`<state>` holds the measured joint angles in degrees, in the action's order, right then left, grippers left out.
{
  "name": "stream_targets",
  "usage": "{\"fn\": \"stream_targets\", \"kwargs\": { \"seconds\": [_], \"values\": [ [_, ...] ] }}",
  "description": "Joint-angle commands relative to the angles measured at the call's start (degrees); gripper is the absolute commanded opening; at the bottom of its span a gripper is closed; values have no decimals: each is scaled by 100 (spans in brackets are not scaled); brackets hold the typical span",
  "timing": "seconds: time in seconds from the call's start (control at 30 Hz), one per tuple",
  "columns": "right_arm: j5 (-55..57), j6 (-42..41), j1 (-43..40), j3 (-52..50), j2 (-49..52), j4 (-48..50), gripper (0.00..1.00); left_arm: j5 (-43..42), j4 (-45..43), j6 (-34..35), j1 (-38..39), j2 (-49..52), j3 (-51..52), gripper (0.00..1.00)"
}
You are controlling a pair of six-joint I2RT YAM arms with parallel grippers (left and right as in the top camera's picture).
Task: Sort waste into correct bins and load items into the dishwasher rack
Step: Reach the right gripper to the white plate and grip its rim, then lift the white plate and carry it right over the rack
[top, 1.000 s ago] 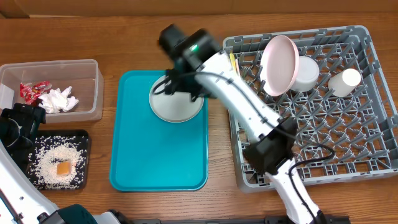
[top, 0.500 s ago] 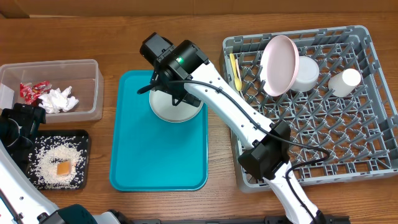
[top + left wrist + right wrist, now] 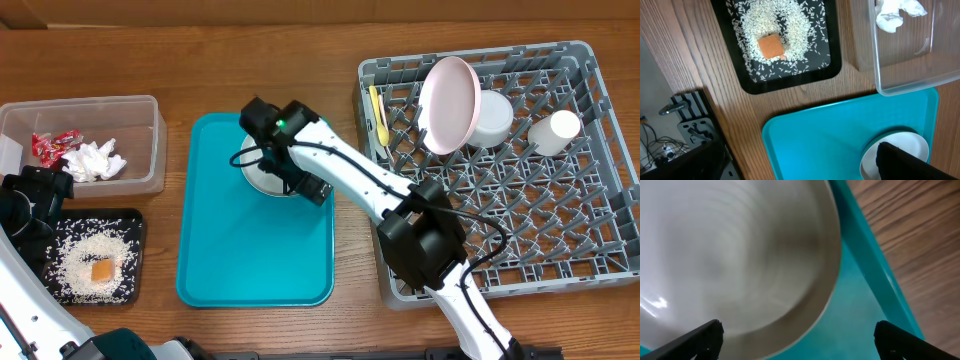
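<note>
R gripper wide open, empty, poised over rim of grey-green round plate on flat teal plastic tray, prob. to grab it for grey pegged rack. L gripper open, idle.

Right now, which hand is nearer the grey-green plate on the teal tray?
Right. The right hand is just above the plate, fingers open. The left hand is far off to the left, beside the black tray.

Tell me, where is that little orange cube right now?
In the overhead view, the orange cube sits far left, on the rice in the black tray, below the clear tub.
</note>
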<state>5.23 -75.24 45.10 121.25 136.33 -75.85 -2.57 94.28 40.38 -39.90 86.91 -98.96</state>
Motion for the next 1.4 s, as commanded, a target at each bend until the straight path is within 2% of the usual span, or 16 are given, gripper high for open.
{"fn": "stream_targets", "kwargs": {
  "seconds": [0.0,0.1,0.2,0.4,0.5,0.6,0.83,0.93,1.2,1.37],
  "values": [
    [-254,-129,26,-223,-162,179,100,61,-4,79,-22,11,24,100],
    [-278,-133,28,-332,-160,238,99,61,-4,79,-22,11,24,100],
    [-306,-131,63,-518,-157,428,82,61,-4,79,-22,11,24,100],
    [-439,-127,92,-881,-157,898,80,61,-4,79,-22,11,24,100],
    [-437,-129,92,-990,-157,992,75,61,-4,79,-22,11,24,100],
    [-380,-125,92,-999,-146,997,57,61,-4,79,-22,11,24,100],
    [-26,350,50,-949,-164,872,24,61,-4,79,-22,11,24,100],
    [149,579,-20,-702,-166,496,4,61,-4,79,-22,11,24,100],
    [793,1130,-177,256,-315,-616,4,61,-2,79,-22,11,24,100],
    [1370,1569,-302,826,-925,-1351,4,61,-4,79,-22,11,24,100]
  ]
}}
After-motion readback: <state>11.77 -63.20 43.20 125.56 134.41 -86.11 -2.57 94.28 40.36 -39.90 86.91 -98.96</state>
